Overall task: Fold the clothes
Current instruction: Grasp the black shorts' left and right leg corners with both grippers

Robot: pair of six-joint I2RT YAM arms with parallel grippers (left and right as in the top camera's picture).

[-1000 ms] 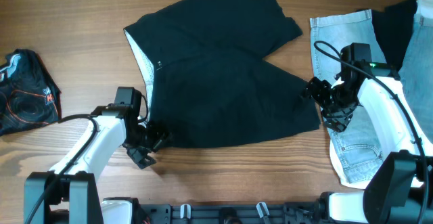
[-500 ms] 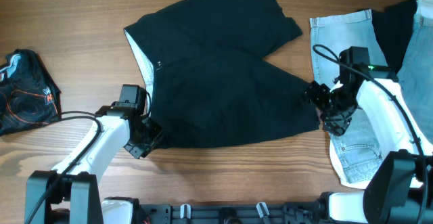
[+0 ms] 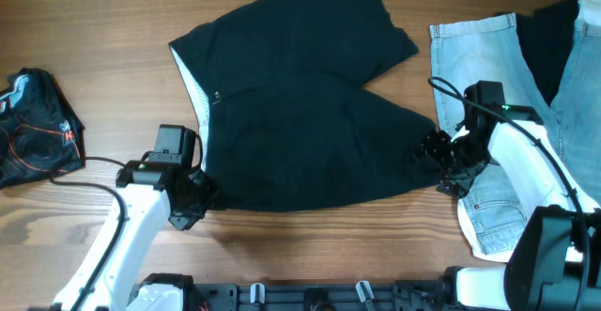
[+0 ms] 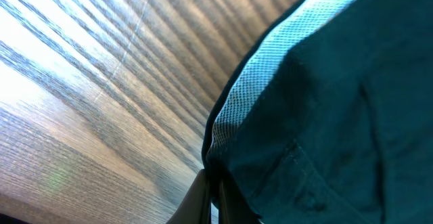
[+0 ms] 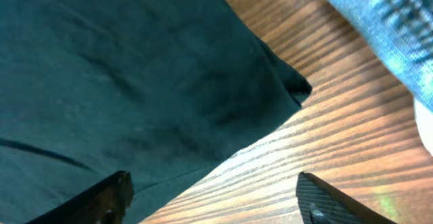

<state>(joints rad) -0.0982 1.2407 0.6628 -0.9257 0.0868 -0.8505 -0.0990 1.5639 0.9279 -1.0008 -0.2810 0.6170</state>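
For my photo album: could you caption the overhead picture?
Left claw and right claw at opposite ends of black shorts spread on a wooden table, beside denim shorts.

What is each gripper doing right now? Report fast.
Left gripper: closed on the waistband edge of the black shorts.
Right gripper: open, holding nothing, over the shorts' hem corner.

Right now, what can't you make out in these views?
- Grip of the left tool: in the overhead view, its own wrist covers the fingertips at the waist corner of the black shorts. The left wrist view shows them only near the bottom edge.
- The denim shorts: overhead, cut by the right edge and partly under the right arm.
- The printed garment: overhead, cut by the left edge.
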